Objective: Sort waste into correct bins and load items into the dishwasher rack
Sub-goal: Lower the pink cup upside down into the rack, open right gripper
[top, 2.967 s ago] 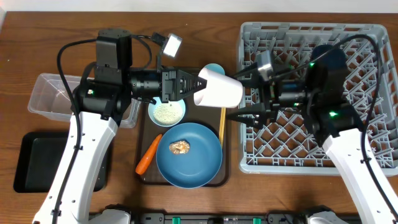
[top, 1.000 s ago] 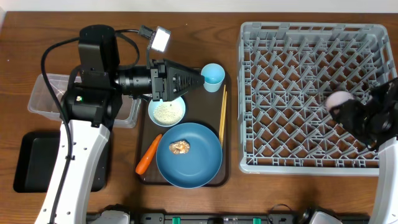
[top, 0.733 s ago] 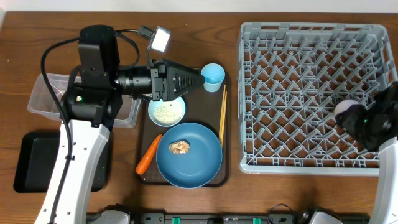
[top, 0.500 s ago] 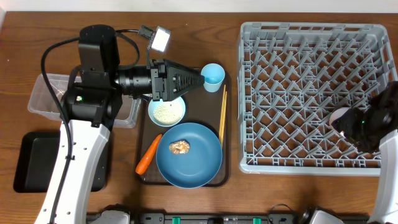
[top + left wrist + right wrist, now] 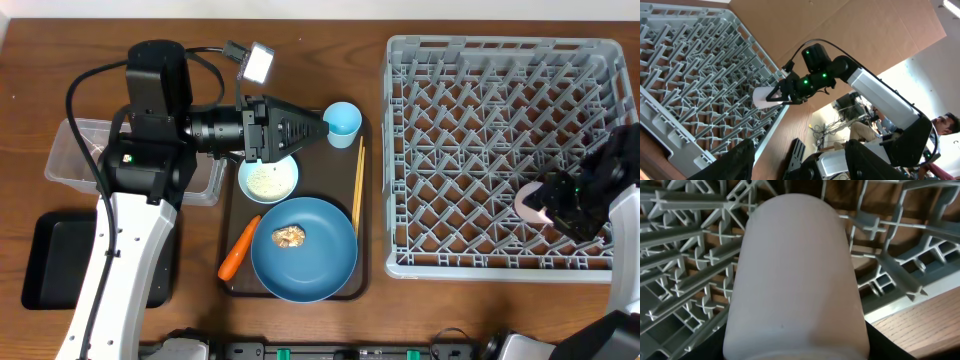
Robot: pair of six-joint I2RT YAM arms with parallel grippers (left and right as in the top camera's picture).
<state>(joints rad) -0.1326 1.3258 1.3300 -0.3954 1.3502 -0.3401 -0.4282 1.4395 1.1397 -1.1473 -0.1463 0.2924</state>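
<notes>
My right gripper (image 5: 548, 201) is shut on the pink cup (image 5: 528, 203), which is held low over the front right part of the grey dishwasher rack (image 5: 480, 110). The cup (image 5: 795, 275) fills the right wrist view, with rack pegs (image 5: 685, 235) just beneath it. Over the serving tray, my left gripper (image 5: 318, 129) stands open and empty, pointing right beside the light blue cup (image 5: 343, 121). In front of it are the white bowl of rice (image 5: 268, 180), the chopsticks (image 5: 357, 185), the carrot (image 5: 238, 250), and the blue plate (image 5: 320, 270) with a brown food lump (image 5: 290, 236).
A dark brown serving tray (image 5: 325, 170) holds the dishes. The clear tub (image 5: 75, 150) sits at the far left with the black tray (image 5: 45, 260) in front of it. The left wrist view looks across the rack (image 5: 690, 75) at the right arm (image 5: 875, 95).
My right gripper has carried the pink cup rightward and toward the rack's front edge, lower over the pegs. The left arm has not moved.
</notes>
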